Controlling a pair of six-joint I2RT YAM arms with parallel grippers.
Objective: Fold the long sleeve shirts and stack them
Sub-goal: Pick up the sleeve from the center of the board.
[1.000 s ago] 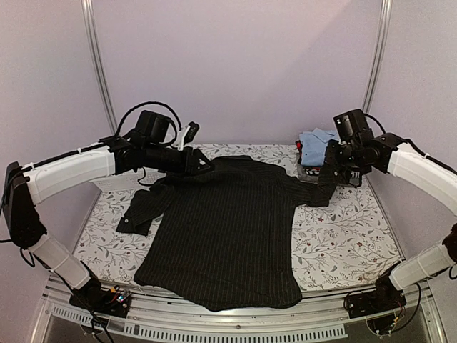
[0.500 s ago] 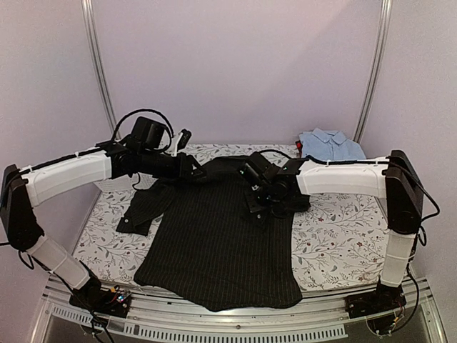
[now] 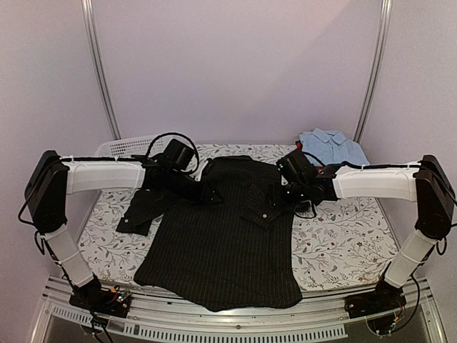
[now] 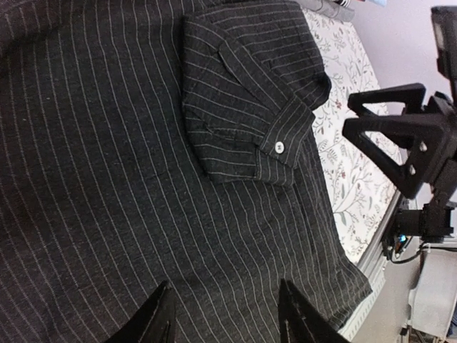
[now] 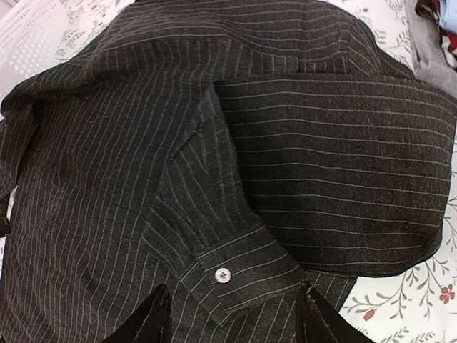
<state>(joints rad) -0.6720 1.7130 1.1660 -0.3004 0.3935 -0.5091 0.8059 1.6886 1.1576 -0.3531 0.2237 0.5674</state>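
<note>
K: When viewed from above, hard to read either grip. Seeing black pinstripe shirt [image 3: 225,250] flat across the middle of the tabletop [image 3: 343,243], hem draped over the near edge, collar toward the far edge. On it, right-side sleeve [image 3: 258,196] folded in over the chest, cuff [image 3: 265,213] just right of centre. Opposite, left-side sleeve [image 3: 143,207] sprawled toward the left edge. Then light blue shirt [image 3: 330,145] heaped at the far right corner, near the black one's shoulder.

M: Agreed. Grips settled only by the wrist views. For right gripper [image 5: 235,286]: fingers spread, nothing clamped, cuff and its white button [image 5: 223,274] framed between them. Contact with the cloth: none.

K: And left gripper [image 4: 226,282]?

M: Spread as well, only flat striped fabric between the fingers, no pinch. Hanging over the shirt near the collar, per the top view. Also caught in that wrist view: folded cuff face up with button, plus right gripper side-on at the right, fingers plainly parted.

K: Anything else exclusive to one view?

M: Yes: white mesh basket [image 3: 125,146] at the far left corner, clear from above, a sliver in the right wrist view's upper left. Blue shirt there reduced to a grey-blue edge, upper right. Left-side sleeve whole only from above.
</note>
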